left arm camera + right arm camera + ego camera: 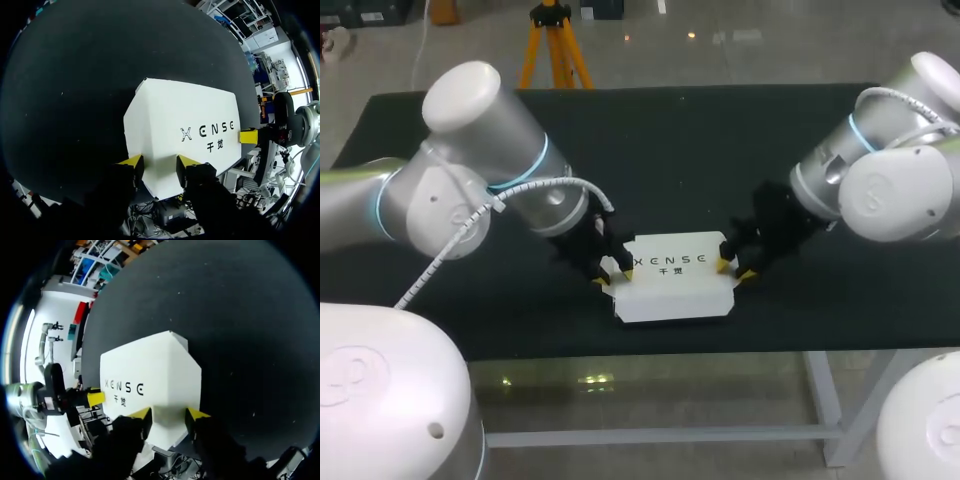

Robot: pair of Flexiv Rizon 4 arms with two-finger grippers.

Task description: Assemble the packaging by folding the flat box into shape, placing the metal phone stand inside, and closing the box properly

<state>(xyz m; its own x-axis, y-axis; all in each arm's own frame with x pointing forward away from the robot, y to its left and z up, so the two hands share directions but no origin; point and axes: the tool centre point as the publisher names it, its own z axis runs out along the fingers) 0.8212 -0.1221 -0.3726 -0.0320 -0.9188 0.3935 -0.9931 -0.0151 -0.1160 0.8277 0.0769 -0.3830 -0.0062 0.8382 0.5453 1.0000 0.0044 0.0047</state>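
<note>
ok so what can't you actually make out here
- phone stand: in no view; if it is inside the box, the white walls hide it.
- box ends: in the head view the left end effector and right end effector cover them, so the state of the flaps is unclear.
- box underside: hidden in every view, as it lies against the table.

The box (675,290) has its top closed, so its inside is hidden, as is its underside. In the head view the left gripper (616,276) covers the box's left end and the right gripper (735,270) covers its right end, so contact there cannot be told. In each wrist view the box's nearest end shows between the fingers of that arm's own gripper. The left arm (470,190) hides the table (440,320) left of the box and is cut off by the view's edge.
</note>
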